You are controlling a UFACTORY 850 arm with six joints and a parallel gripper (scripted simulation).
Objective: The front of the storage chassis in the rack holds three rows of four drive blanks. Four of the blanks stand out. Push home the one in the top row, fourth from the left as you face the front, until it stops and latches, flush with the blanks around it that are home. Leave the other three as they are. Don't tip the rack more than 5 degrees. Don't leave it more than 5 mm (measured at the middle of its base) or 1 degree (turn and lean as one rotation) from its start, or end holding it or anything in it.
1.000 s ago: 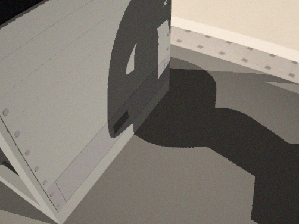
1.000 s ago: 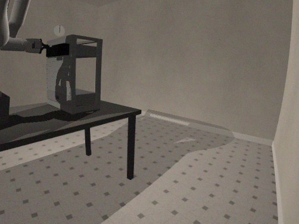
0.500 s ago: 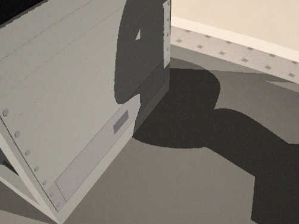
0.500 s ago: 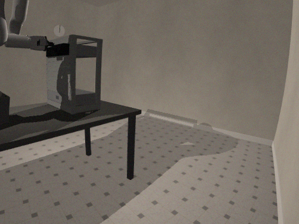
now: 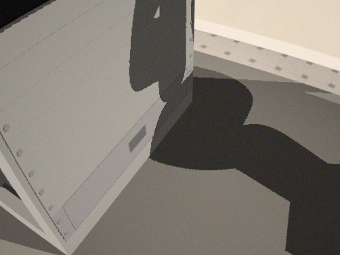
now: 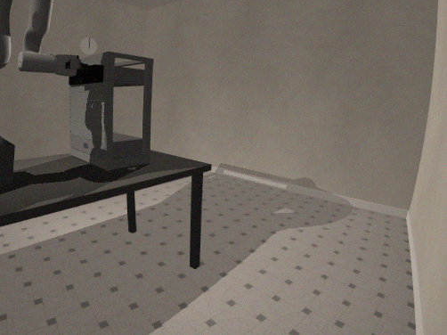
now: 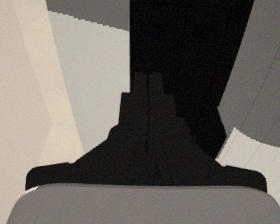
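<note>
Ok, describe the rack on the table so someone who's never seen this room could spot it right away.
Find the long dark table along the left wall. Near its far end stands a tall grey open-frame rack, with the pale robot arm reaching level into its top. It is the only boxy upright thing there, and a small round wall clock hangs just behind it.

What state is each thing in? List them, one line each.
gripper: shut, jaws together, holding nothing, at the rack's top front.
rack: upright on the table.
table: standing, bearing the rack.
drive blank: cannot tell whether it is home.
</note>
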